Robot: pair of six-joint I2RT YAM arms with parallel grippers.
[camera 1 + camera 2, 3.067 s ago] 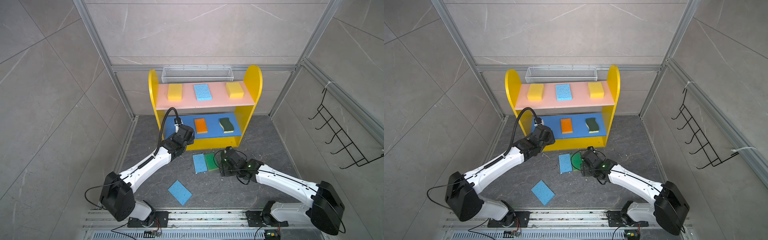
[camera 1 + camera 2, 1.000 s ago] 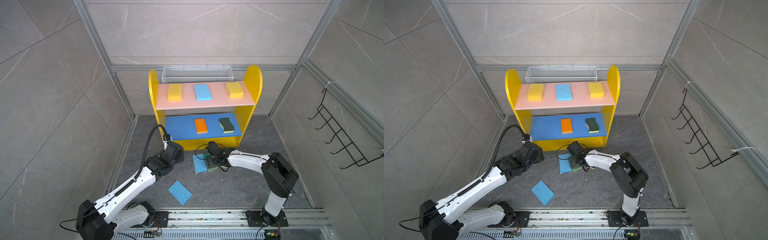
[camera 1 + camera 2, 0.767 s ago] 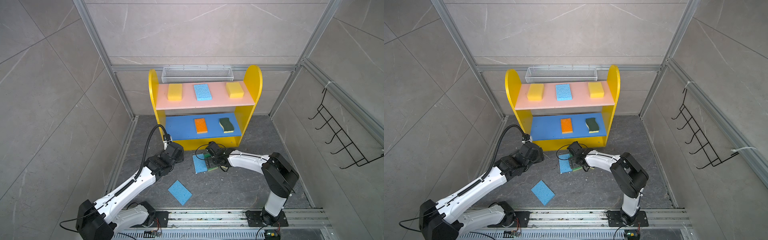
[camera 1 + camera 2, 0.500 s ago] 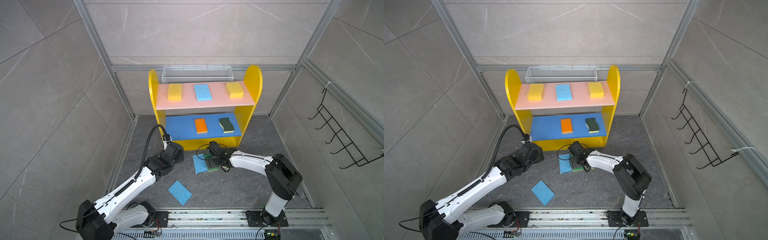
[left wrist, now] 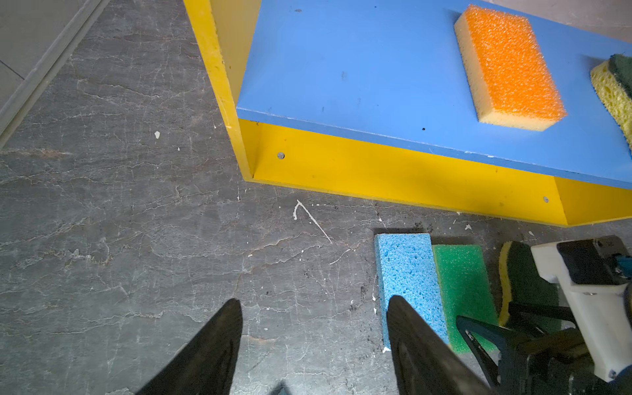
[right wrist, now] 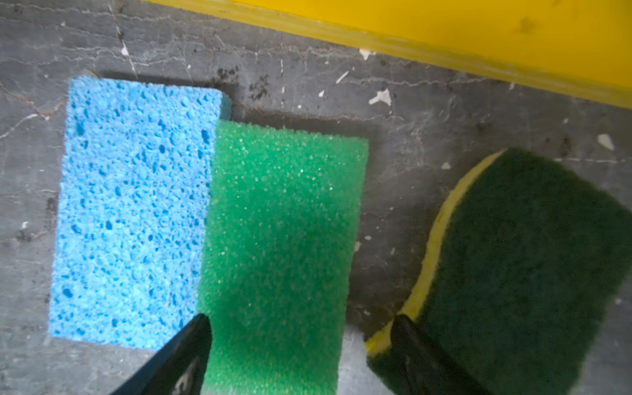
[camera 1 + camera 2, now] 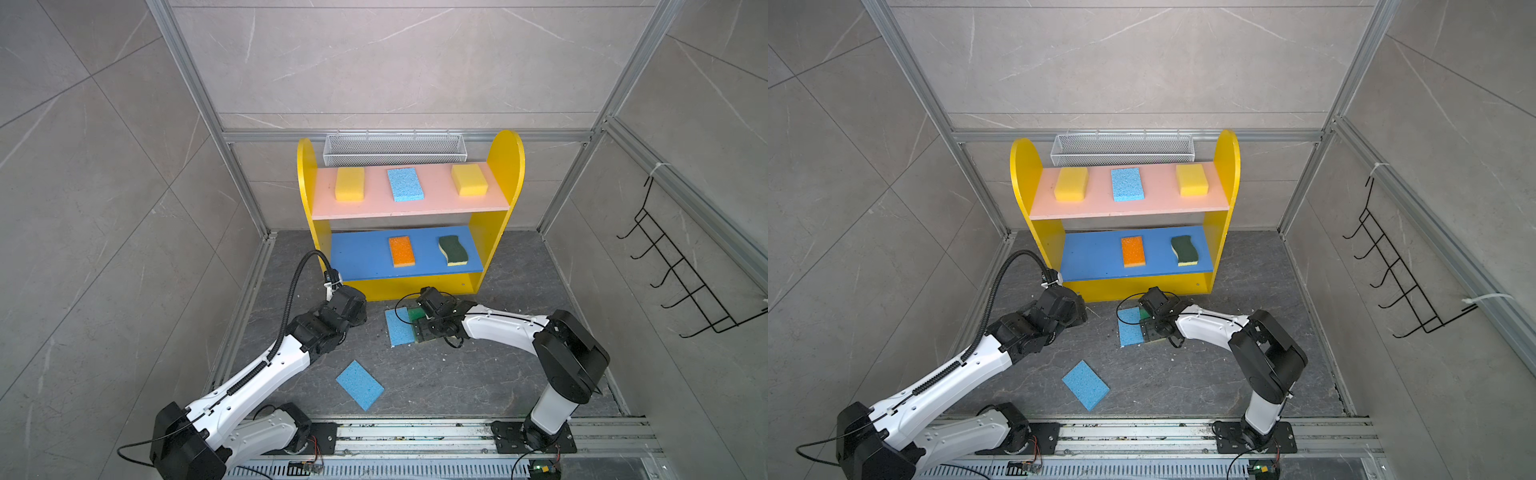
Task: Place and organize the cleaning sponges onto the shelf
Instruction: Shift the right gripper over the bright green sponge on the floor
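The right gripper has lowered, jaws wide astride the bright green rectangular foam sponge on the grey stone floor, likely about to grasp it; the left gripper hovers with jaws parted, empty.

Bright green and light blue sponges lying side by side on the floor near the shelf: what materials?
Bright green sponge: probably fine synthetic foam, matte, tight even grain with small glints. Light blue sponge: looks like cellulose, matte, with large irregular open pores.

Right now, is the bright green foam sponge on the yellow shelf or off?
Off: the sponge lies flat on the grey floor before the shelf.
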